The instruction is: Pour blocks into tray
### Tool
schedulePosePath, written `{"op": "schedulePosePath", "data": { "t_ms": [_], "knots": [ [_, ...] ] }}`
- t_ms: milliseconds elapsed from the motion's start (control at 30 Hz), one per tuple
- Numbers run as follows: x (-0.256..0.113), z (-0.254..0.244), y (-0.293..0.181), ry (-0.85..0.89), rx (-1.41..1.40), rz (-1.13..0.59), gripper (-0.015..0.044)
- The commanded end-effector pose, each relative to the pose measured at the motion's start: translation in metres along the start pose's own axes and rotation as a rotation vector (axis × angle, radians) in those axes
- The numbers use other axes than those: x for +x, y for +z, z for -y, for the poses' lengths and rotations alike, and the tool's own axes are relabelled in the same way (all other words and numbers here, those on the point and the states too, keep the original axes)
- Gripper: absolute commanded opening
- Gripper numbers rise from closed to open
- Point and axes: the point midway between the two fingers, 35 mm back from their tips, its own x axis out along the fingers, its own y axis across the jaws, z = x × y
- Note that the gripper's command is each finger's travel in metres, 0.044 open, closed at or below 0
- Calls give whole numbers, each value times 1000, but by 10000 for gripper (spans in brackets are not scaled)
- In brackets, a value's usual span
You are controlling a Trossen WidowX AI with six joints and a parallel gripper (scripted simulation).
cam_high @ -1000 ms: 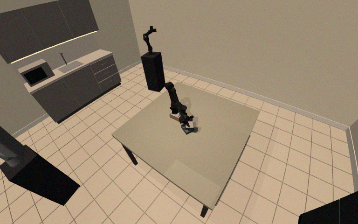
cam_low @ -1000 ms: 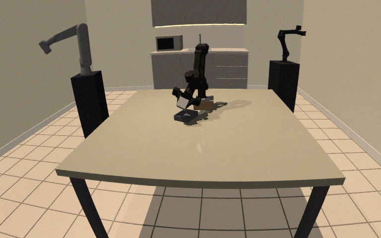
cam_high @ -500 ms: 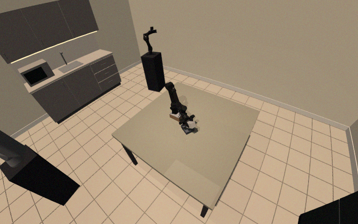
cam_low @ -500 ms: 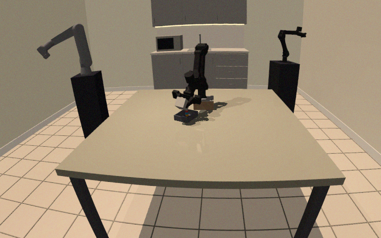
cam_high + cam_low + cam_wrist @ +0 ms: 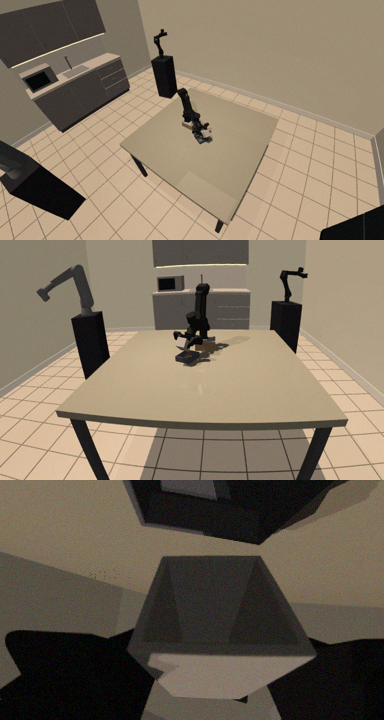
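Cup (image 5: 205, 133) (image 5: 181, 343) (image 5: 232, 674), pale and unlabelled to the eye, is tipped mouth-down above the dark tray (image 5: 201, 139) (image 5: 182, 360) (image 5: 200, 529), its visible inside bare; the gripper (image 5: 203, 129) (image 5: 186, 339) (image 5: 207, 620), partly open, clasps it. Red, blue and orange blocks (image 5: 188, 354) show at the tray, which rests on the desk (image 5: 215, 158) (image 5: 203, 392) (image 5: 60, 535).

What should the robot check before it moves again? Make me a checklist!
1. Gripper holding the cup: ok.
2. Cup tipped over: ok, it leans with its mouth angled downward.
3. Cup's inside looks bare: ok, no block shows there in the wrist view.
4. Every block lying in the tray: cannot tell, the colored blocks are at the tray but tiny, and some may be mid-fall.
5. Cup kept out of the tray: ok, it's held above.
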Motion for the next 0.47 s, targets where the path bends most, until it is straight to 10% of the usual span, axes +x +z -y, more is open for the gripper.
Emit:
{"op": "schedulePosePath", "data": {
  "t_ms": [0,433],
  "knots": [
    [-1,0,4,7,4,-16,0],
    [-5,0,3,15,4,-92,0]
  ]
}}
